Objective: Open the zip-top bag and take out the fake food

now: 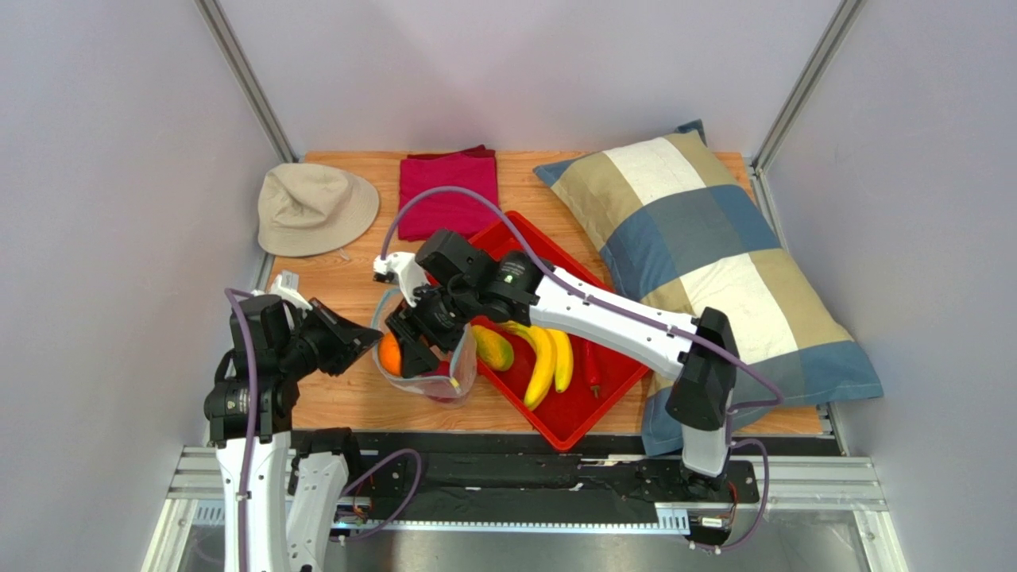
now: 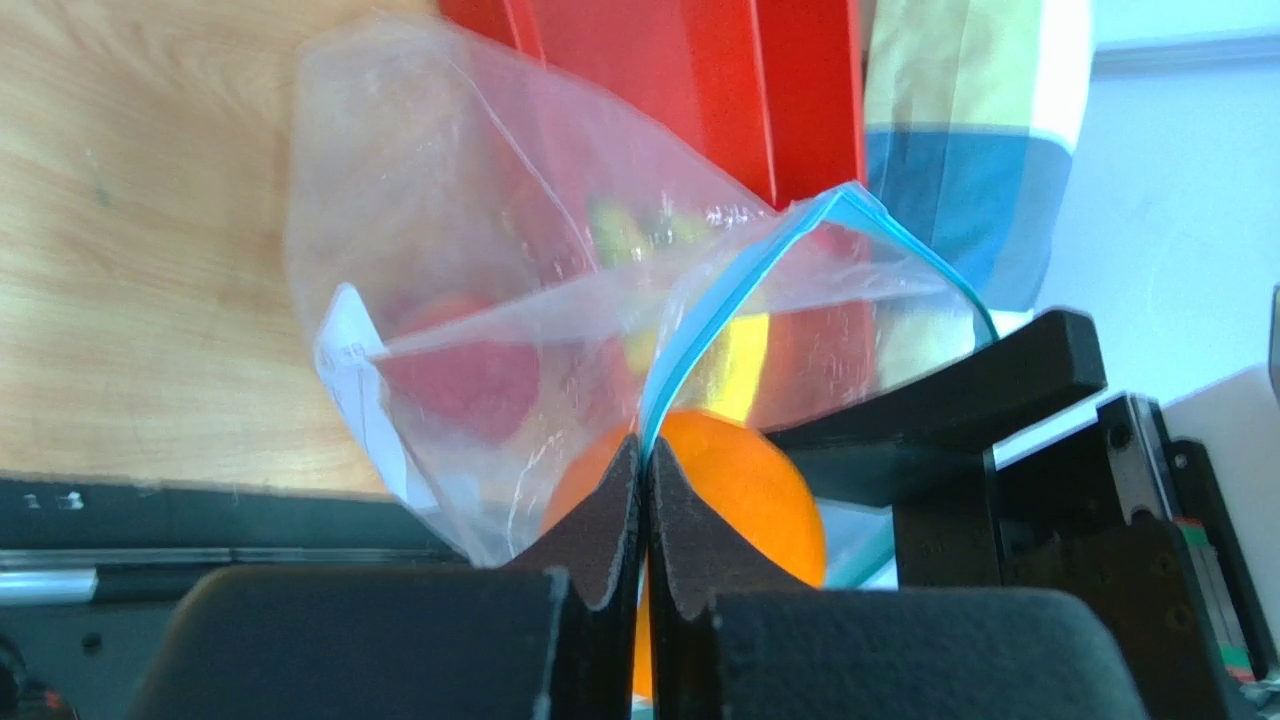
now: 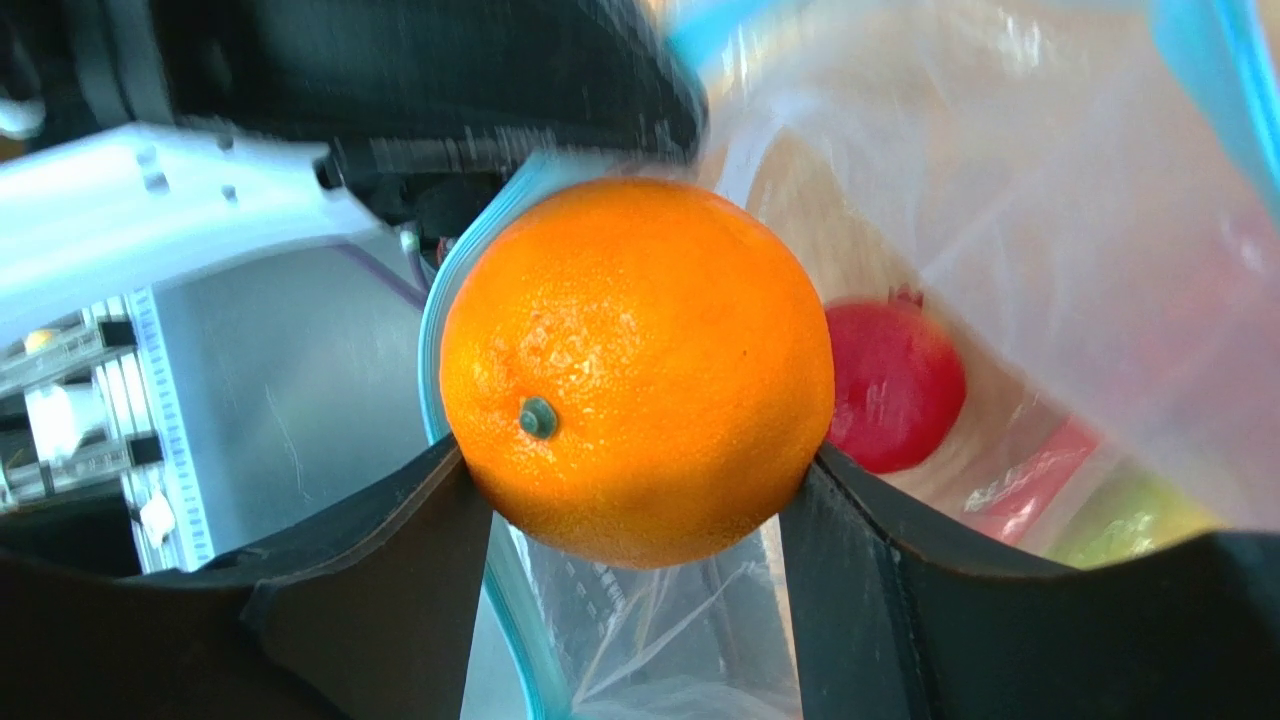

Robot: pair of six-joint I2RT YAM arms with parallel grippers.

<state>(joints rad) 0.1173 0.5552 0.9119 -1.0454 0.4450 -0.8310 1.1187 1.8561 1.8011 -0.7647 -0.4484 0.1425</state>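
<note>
The clear zip-top bag (image 1: 460,384) stands open at the table's front left, its blue zip strip (image 2: 721,300) spread wide. My left gripper (image 2: 646,465) is shut on the strip at the bag's left rim (image 1: 373,340). My right gripper (image 3: 639,495) is shut on the orange (image 3: 639,368) and holds it at the bag's mouth (image 1: 389,354). A red pomegranate (image 3: 894,383) lies inside the bag, at the bottom. The banana bunch (image 1: 543,358), the mango (image 1: 492,348) and the red chilli (image 1: 593,364) lie on the red tray (image 1: 561,423).
The red tray sits just right of the bag. A large checked pillow (image 1: 704,262) fills the right side. A beige hat (image 1: 313,205) and a folded red cloth (image 1: 448,191) lie at the back. Both arms crowd around the bag.
</note>
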